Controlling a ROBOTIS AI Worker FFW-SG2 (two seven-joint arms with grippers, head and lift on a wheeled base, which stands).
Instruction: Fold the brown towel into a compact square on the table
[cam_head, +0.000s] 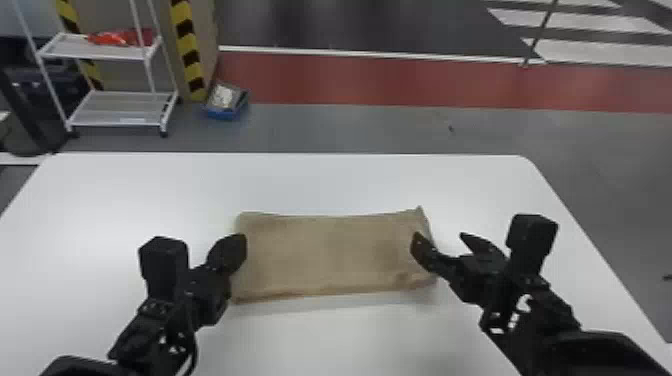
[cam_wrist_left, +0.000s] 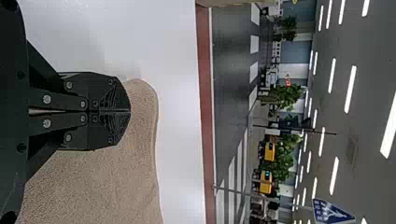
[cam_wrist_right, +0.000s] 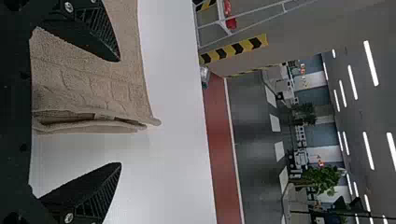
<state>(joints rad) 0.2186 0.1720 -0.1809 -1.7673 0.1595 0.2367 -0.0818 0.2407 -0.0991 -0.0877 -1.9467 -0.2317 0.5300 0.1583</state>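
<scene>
Towel (cam_head: 330, 255) in a nubby brown oblong, left end effector (cam_head: 242, 241) together, right end effector (cam_head: 440, 236) apart.

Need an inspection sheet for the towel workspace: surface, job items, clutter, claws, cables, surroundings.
Surface: white table, flat.
Job items: towel flat on it, folded to a long rectangle, not yet square; layers part slightly at its right end.
Clutter: off the table, blue box on the floor.
Left claw: shut, at the towel's left end; contact unclear.
Right claw: open, one finger over the towel's right end, the other beyond it.
Cables: black cable along the left arm.
Surroundings: white cart, red floor band.
</scene>
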